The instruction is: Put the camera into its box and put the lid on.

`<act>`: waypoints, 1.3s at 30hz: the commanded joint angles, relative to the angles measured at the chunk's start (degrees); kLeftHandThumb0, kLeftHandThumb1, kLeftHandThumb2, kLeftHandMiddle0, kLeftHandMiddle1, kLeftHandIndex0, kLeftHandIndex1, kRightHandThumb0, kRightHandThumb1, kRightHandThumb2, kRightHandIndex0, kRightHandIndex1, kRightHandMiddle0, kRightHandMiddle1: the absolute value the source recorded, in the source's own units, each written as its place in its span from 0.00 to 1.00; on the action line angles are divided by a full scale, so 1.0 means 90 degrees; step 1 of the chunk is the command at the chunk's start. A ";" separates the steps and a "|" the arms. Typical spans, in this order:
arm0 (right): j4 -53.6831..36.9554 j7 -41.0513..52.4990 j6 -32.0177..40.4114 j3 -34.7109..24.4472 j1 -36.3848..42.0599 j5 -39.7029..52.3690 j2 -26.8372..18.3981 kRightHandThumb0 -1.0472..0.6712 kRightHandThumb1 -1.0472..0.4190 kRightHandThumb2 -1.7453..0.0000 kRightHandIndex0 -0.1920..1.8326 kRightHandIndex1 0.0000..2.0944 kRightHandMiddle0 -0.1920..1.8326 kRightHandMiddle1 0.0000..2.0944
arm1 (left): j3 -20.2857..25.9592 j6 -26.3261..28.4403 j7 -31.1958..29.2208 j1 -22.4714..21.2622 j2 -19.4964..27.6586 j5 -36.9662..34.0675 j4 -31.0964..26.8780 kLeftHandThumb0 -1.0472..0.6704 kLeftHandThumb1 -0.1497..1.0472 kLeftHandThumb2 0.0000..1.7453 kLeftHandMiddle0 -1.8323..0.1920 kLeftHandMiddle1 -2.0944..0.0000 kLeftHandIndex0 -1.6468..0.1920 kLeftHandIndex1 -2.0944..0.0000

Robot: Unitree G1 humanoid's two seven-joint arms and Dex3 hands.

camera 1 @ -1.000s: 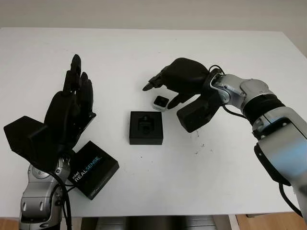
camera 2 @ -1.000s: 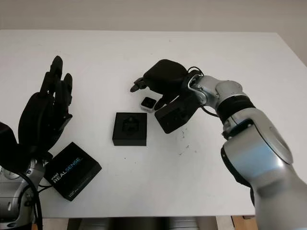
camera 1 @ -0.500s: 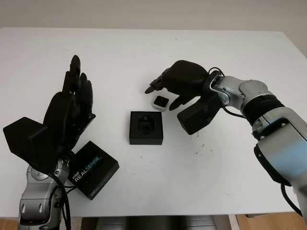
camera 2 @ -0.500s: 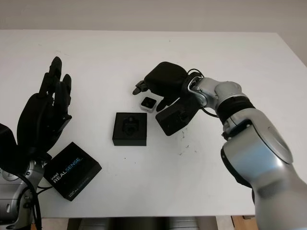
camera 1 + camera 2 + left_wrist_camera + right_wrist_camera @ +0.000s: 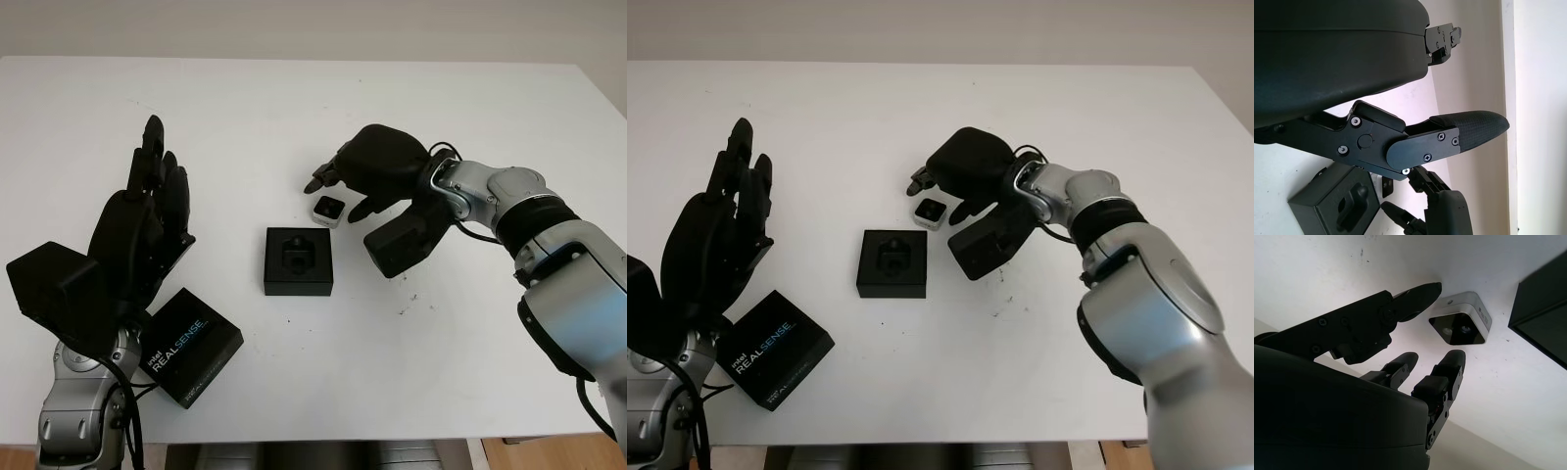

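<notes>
Camera point(image 5: 329, 209) sits on the bench point(image 5: 294, 98) just beyond the box point(image 5: 299, 260), off its far right corner, lens face up. Right hand point(image 5: 377, 171) hovers over the camera, its fingers point(image 5: 1415, 296) curved to either side of it but not touching, holding nothing. Left hand point(image 5: 137, 225) is open and raised, well off from the box, above the lid point(image 5: 191, 346). Right hand is much nearer; my guess is it closes next.

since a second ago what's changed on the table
The right hand has drawn in over the camera, its fingers curling closer around it, not yet gripping. The camera, the open box, the lid and the raised, open left hand stayed put.
</notes>
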 commanded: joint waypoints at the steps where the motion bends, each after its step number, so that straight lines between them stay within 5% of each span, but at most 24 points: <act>1: 0.0040 0.0031 0.0053 0.0046 -0.0001 -0.0016 0.0037 0.44 0.14 0.97 0.40 0.08 0.38 0.15 | -0.0036 0.0020 0.0020 0.0072 -0.0017 0.0010 -0.0140 0.16 1.00 0.39 0.99 0.97 1.00 0.98; 29: 0.0053 0.0100 0.0010 0.0180 0.0057 -0.0012 0.0139 0.45 0.11 0.96 0.46 0.09 0.44 0.16 | -0.0130 0.0095 0.0138 0.0088 -0.0059 0.0082 -0.0174 0.16 1.00 0.39 0.99 0.97 1.00 0.98; 30: 0.0052 0.0035 0.0012 0.0204 0.0059 -0.0038 0.0133 0.45 0.10 0.97 0.47 0.11 0.44 0.19 | -0.0127 0.0095 0.0141 0.0089 -0.0068 0.0077 -0.0174 0.16 1.00 0.39 0.99 0.97 1.00 0.98; 34: 0.0041 -0.0325 0.0034 0.0407 0.0030 -0.0275 0.0105 0.43 0.09 0.97 0.28 0.65 0.37 0.47 | -0.0124 0.0074 0.0142 0.0096 -0.0070 0.0099 -0.0163 0.16 1.00 0.38 0.99 0.97 1.00 0.97; 39: 0.0083 -0.0448 0.0060 0.0431 0.0031 -0.0273 0.0092 0.42 0.09 0.97 0.26 0.68 0.38 0.46 | -0.0129 0.0070 0.0138 0.0098 -0.0055 0.0151 -0.0157 0.16 1.00 0.37 0.98 0.97 1.00 0.97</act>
